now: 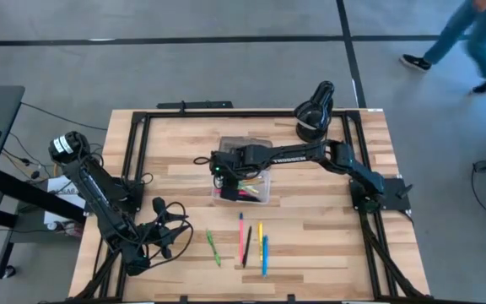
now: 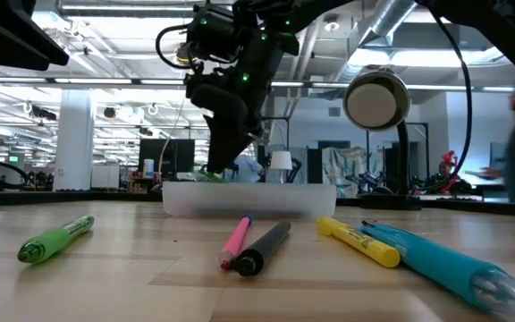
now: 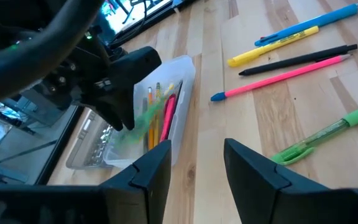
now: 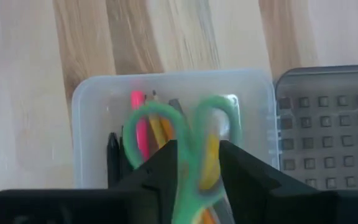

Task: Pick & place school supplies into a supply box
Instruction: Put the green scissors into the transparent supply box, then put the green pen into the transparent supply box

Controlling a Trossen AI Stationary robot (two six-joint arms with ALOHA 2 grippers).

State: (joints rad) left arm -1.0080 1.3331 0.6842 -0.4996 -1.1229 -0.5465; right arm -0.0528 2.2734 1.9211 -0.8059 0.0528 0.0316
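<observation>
**Scissors going into the box**

The tabletop is carrying everything, with bare wood on all sides of the clear box, which is lying near its middle with the lid folded out flat beside it. The right gripper is hanging directly over the open box, its jaws flanking the green-handled scissors; the scissors are blurred, and the jaws are letting go. The left gripper is waiting well above the tabletop's front left, jaws spread and holding nothing.

Pencils and a pink pen are already lying inside the box. Five supplies are lying in front of it: a green pen, pink pen, black pen, yellow marker and blue marker.

The scissors could catch the box's rim or land across the pencils and stick up, probably blocking the lid. The narrow walls are leaving little side room.
</observation>
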